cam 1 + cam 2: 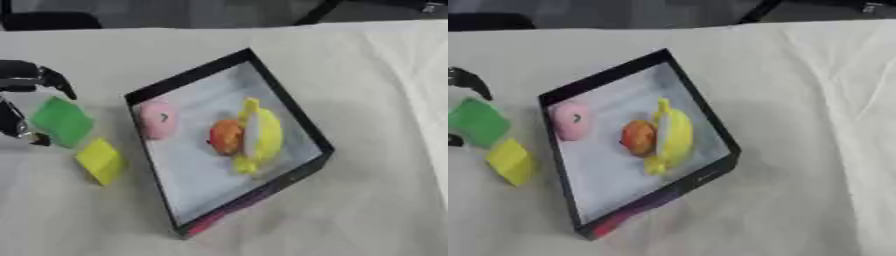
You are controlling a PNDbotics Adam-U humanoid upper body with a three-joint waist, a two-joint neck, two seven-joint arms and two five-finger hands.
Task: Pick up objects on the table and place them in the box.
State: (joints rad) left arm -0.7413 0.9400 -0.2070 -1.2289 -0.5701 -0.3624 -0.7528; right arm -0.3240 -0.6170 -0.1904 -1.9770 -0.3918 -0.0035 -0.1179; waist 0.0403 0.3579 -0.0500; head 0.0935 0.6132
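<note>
The left hand (pixel 19 107) comes in at the left edge, fingers (pixel 54 81) spread either side of a cube-shaped block (pixel 61 121): one finger behind it, another at its near left corner. Just to the right of those fingers and nearer the camera, a second block (pixel 101 160) lies beside the first. Further right stands the box (pixel 289 112), set askew on the table (pixel 376 75). In it, a rounded piece (pixel 159 119) lies at the wall nearest the fingers; beyond it a ball-like piece (pixel 226 136) touches a curved piece (pixel 260 136).
</note>
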